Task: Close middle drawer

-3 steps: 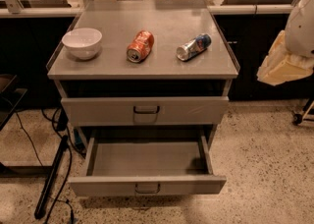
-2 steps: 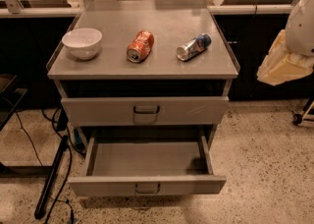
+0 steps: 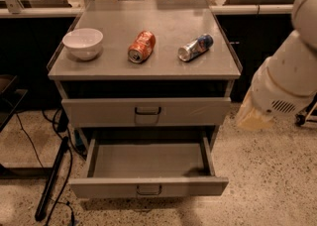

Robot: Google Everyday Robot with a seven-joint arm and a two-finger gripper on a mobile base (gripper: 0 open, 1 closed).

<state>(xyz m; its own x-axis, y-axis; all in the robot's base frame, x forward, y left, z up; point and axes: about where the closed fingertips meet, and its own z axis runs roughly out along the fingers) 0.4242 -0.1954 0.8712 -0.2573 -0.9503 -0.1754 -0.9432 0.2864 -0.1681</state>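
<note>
Grey metal all the way down, and we have the middle drawer pulled well out toward us, its bed empty and its low front panel nearest the camera, under the taller drawer. The arm hangs in from the right, and the end effector sits at its lower tip, just off the cabinet's right flank, level with that taller front and touching nothing. We cannot tell whether it is apart or together. Here's what matters: the open drawer lies left of and below the end effector, and its front runs left to right across our view, with the small pull dead centre. By our reading, the one arm must swing left and down, get in front of that panel, then push straight back into the cabinet.
</note>
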